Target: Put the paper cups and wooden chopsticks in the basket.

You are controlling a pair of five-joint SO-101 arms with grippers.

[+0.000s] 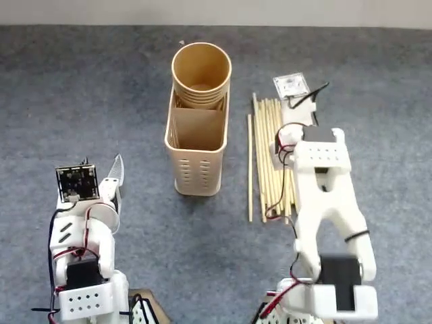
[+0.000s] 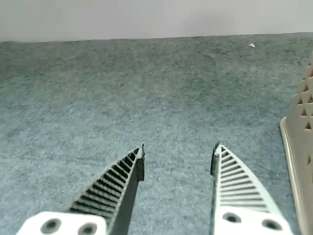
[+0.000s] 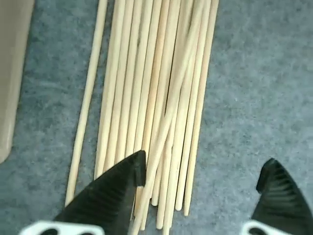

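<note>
A stack of paper cups (image 1: pixel 201 73) stands upright in the far compartment of the beige slotted basket (image 1: pixel 196 169). Several wooden chopsticks (image 1: pixel 268 158) lie in a loose bundle on the carpet to the right of the basket. My right arm (image 1: pixel 322 169) hangs over them. In the right wrist view my right gripper (image 3: pixel 205 161) is open just above the chopsticks (image 3: pixel 156 93), one finger over the bundle and the other over bare carpet. My left gripper (image 2: pixel 179 149) is open and holds nothing, low over the carpet left of the basket (image 2: pixel 299 147); its finger (image 1: pixel 116 170) points toward the far side.
The table is covered by grey carpet (image 1: pixel 81 94). The near compartment of the basket (image 1: pixel 198 128) has nothing in it. One chopstick (image 3: pixel 87 98) lies slightly apart from the bundle, on the basket's (image 3: pixel 11 73) side.
</note>
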